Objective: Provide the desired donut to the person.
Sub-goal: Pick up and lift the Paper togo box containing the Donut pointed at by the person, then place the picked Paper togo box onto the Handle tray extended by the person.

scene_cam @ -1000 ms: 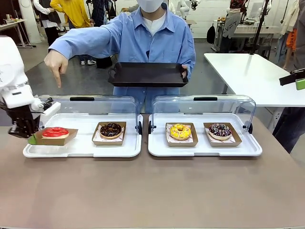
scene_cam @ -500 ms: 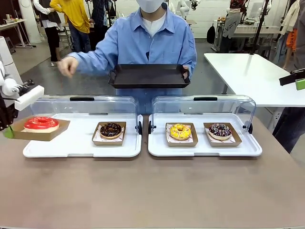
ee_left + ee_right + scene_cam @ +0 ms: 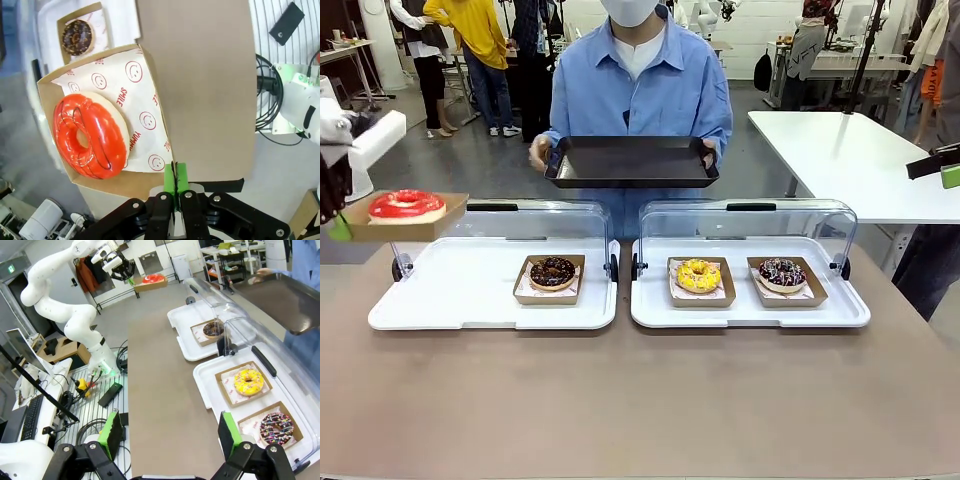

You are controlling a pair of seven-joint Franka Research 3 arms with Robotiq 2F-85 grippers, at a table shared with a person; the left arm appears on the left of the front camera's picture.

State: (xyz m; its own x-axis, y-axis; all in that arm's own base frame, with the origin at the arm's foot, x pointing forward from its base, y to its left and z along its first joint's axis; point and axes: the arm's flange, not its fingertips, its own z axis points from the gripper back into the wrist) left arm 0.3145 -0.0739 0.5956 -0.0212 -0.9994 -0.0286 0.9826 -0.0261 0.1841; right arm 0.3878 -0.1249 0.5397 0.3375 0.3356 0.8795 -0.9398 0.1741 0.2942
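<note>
Over the last 1 s the left end effector [image 3: 339, 226] has lifted the carton [image 3: 410, 230] with the red donut [image 3: 407, 204] out of the left white tray [image 3: 460, 292] and carried it up and toward the robot's left; the person [image 3: 640, 85] has withdrawn the pointing hand, so 2 hands now hold the black tray [image 3: 630, 160].

The left wrist view shows the left end effector [image 3: 175, 176] with its green pads pinched together on 1 wall of the carton [image 3: 107, 182]. The right end effector [image 3: 170, 435] is spread wide, grips nothing and hangs well off to the robot's right.

The carton hangs in the air above the desk [image 3: 640, 400] at its far left; it juts level from the pads toward the middle. The black tray is held up across the desk and to the right of the carton, beyond the raised clear lid [image 3: 520, 222], with its long side running left to right. The left arm is the nearer and already has the load, so I judge the coming move to be a carry forward and rightward, over the lid, onto that tray.

The donut [image 3: 90, 135] is a glossy red ring with thin dark lines and a pale rim, on white paper printed with red smileys; it sits flat and whole.
</note>
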